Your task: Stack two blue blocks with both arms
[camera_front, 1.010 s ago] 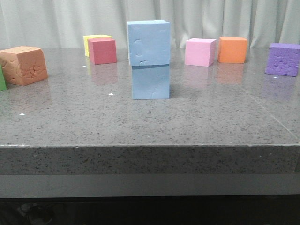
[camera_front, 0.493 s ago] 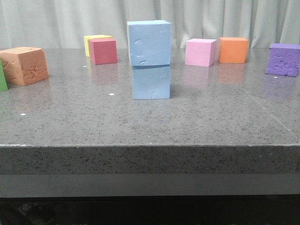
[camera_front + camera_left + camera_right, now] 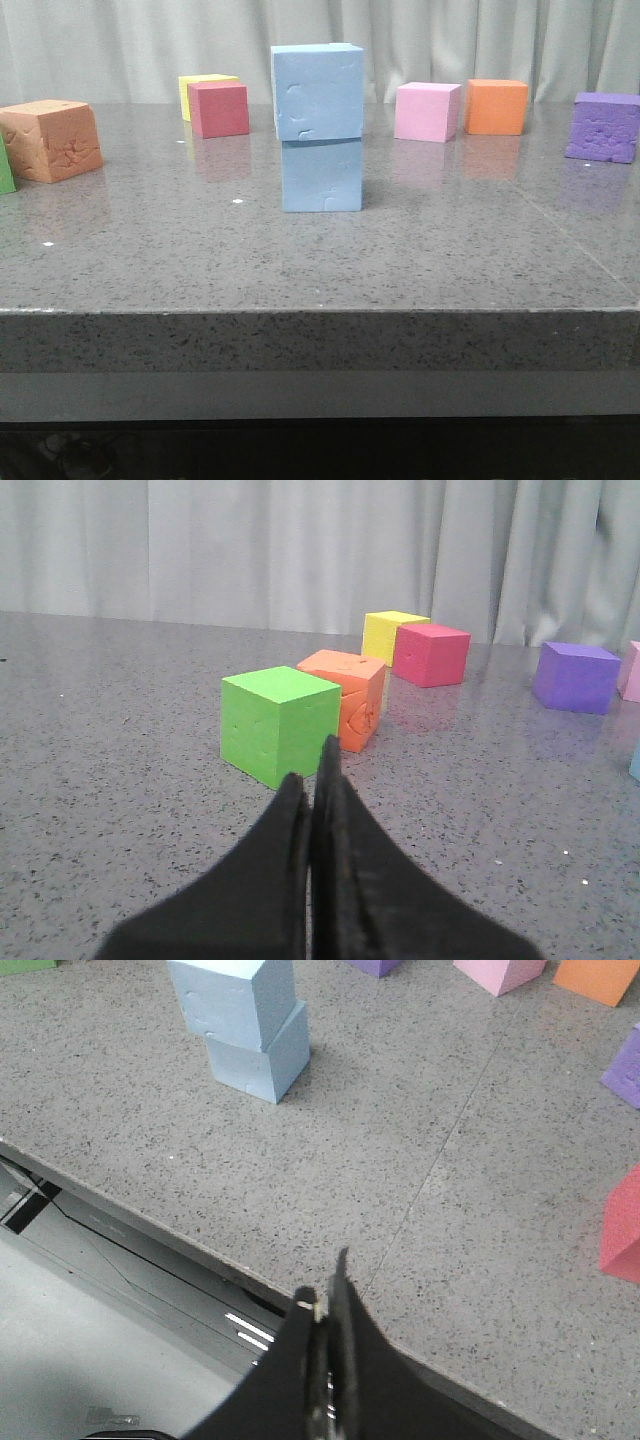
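Observation:
Two sky-blue foam blocks stand stacked in the middle of the table: the upper blue block (image 3: 317, 91) rests on the lower blue block (image 3: 321, 175), turned a little against it. The stack also shows in the right wrist view (image 3: 243, 1022). Neither arm shows in the front view. My left gripper (image 3: 312, 780) is shut and empty, low over the table near a green cube (image 3: 278, 723). My right gripper (image 3: 322, 1290) is shut and empty, over the table's front edge, well away from the stack.
The front view shows an orange-brown cube (image 3: 50, 139) at far left, yellow (image 3: 205, 88) and red (image 3: 219, 109) cubes behind, pink (image 3: 427, 111) and orange (image 3: 496, 106) cubes at back right, and a purple cube (image 3: 603, 127) at far right. The table's front edge (image 3: 320, 312) is near.
The blue stack has not moved. The front view is steady; the cubes at the far left and right sit in the same places in frame.

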Robot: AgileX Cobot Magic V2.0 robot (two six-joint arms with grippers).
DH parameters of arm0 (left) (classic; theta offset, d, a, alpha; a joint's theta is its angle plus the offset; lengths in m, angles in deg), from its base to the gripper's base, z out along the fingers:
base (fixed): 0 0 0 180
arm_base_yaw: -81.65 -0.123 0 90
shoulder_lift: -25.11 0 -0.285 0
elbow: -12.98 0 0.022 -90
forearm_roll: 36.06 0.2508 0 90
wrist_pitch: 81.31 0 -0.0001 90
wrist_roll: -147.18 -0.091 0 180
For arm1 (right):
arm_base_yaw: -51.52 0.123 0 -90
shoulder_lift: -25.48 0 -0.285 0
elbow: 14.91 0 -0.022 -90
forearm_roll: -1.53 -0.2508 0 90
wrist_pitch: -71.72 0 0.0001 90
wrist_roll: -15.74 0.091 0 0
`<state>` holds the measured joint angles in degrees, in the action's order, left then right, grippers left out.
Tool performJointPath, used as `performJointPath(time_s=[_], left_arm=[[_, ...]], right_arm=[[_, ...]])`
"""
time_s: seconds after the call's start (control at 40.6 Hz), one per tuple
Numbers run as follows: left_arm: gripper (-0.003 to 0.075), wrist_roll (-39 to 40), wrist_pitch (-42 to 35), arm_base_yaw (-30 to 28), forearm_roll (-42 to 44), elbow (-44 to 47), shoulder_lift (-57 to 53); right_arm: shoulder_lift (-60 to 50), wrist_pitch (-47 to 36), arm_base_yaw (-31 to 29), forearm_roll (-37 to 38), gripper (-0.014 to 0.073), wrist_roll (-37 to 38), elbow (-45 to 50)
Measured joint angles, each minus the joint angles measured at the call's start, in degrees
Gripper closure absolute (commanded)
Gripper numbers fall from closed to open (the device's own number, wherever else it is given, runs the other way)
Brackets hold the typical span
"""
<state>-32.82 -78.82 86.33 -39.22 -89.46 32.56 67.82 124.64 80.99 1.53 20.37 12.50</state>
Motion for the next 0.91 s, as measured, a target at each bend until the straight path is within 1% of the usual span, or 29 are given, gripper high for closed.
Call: performJointPath(time_s=[0.518,0.616,0.665,0.764,0.912], left_arm=[[0.0738,0.0,0.0,0.0,0.0,0.0,0.0],[0.0738,0.0,0.0,0.0,0.0,0.0,0.0],[0.0738,0.0,0.0,0.0,0.0,0.0,0.0],[0.0738,0.0,0.0,0.0,0.0,0.0,0.0],[0.0738,0.0,0.0,0.0,0.0,0.0,0.0]], right_arm=[[0.0,0.0,0.0,0.0,0.0663,0.0,0.1],[-1.4,-1.8,-1.5,0.3,0.0663,0.0,2.3],[-3.0,-4.1,-3.8,0.3,0.0663,0.0,4.7],[-8.9,-12.3,-9.5,0.0,0.0663,0.0,12.1],[-20.4,-28.7,-18.5,0.0,0.0663,0.0,28.1]])
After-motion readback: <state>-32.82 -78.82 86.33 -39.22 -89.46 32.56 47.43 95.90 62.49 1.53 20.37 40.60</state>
